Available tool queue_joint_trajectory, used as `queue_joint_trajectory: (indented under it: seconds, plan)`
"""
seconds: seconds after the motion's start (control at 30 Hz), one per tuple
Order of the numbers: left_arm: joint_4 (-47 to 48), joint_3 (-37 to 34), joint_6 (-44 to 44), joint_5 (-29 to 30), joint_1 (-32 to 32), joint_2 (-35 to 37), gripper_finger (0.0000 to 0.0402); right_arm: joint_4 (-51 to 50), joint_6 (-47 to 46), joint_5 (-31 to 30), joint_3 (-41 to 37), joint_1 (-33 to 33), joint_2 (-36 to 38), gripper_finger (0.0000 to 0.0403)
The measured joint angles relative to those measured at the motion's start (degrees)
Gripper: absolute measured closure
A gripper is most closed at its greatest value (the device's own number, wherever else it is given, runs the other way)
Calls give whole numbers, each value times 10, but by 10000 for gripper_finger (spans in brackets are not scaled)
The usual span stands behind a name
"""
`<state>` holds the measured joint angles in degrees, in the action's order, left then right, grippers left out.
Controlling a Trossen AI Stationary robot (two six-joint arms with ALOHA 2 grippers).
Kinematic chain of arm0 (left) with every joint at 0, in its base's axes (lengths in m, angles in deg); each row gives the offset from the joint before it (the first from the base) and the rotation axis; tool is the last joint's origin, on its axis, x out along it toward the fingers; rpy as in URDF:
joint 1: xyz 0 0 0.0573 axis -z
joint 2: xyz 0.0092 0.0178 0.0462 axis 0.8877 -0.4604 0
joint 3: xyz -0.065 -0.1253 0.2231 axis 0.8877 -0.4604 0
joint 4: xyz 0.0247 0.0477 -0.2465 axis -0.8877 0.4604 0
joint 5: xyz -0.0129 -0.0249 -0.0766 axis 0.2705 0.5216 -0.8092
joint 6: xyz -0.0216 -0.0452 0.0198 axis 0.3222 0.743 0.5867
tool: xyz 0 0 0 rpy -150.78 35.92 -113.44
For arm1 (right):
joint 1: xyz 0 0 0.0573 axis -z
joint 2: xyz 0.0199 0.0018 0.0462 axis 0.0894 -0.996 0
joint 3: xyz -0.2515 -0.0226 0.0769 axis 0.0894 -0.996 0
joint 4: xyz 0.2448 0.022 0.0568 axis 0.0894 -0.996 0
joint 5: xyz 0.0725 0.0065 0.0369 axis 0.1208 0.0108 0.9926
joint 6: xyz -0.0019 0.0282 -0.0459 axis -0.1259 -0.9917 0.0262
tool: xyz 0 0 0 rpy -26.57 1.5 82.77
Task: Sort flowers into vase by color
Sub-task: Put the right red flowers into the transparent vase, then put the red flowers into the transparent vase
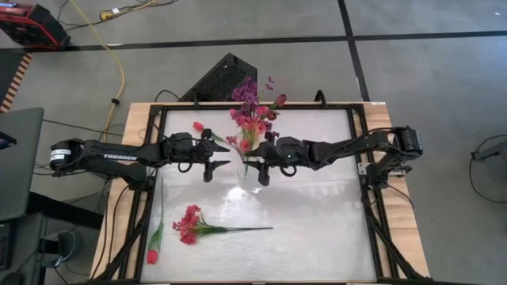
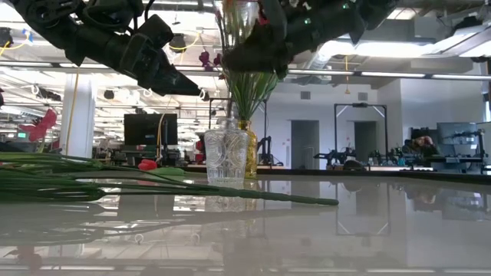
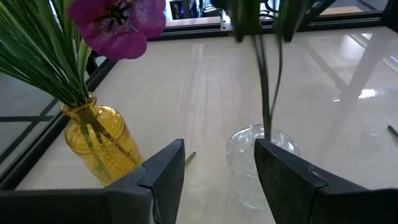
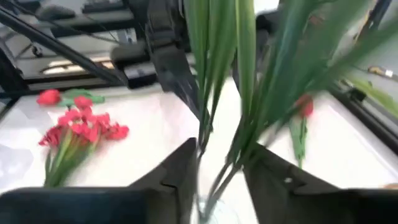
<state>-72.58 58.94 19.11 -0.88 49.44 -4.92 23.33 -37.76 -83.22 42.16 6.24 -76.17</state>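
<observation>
Right hand (image 1: 262,171) over the clear glass vase (image 2: 226,157) near the table's middle, fingers part-open around green stems; right wrist view shows the stems passing between the fingers with a gap either side, so whether it grips them cannot be told. Stems run down into the clear vase. Left hand (image 1: 212,168) just beside the same vase on its left, fingers part-open, nothing between them. Behind, toward the far edge of the table (image 1: 317,229), an amber glass vase (image 3: 99,140) with a bunch of purple and pink-red blossoms (image 1: 252,111) on green stems. Single red tulip (image 1: 198,126) lies near the far edge, beside the left arm. Red-pink spray (image 1: 188,224) lies flat on the table toward the near edge, stem pointing right. Another red tulip (image 1: 151,255) lies along the left edge, close to the near-left corner.
</observation>
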Motion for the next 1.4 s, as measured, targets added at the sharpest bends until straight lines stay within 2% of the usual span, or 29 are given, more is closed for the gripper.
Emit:
queue_joint_trajectory:
  seconds: [0.2,0.33,0.43,0.67,0.8,0.93,1.07,1.13,1.23,1.3,1.4]
  plan:
    - [5,0,0,0,0,0,219,-54,12,26,2,6,4,156]
    - [20,0,3,1,0,0,219,-181,14,43,44,5,22,112]
    - [32,0,5,0,0,0,219,-287,14,43,84,2,32,96]
    - [58,0,14,4,0,0,219,-474,14,43,154,-15,35,92]
    - [69,0,30,19,0,-4,219,-565,7,42,167,-31,35,92]
    - [107,0,18,28,-1,-4,219,-618,-20,42,167,-56,35,92]
    - [130,0,13,90,-7,-5,219,-616,-38,42,159,-81,35,92]
    - [144,0,27,66,-10,-9,219,-613,-46,42,154,-93,35,92]
    - [161,3,52,-46,3,-8,219,-611,-48,42,154,-114,35,92]
    - [177,14,71,-94,22,-7,219,-606,-48,42,154,-127,35,92]
    - [232,39,90,-78,68,6,219,-577,-42,42,154,-142,35,92]
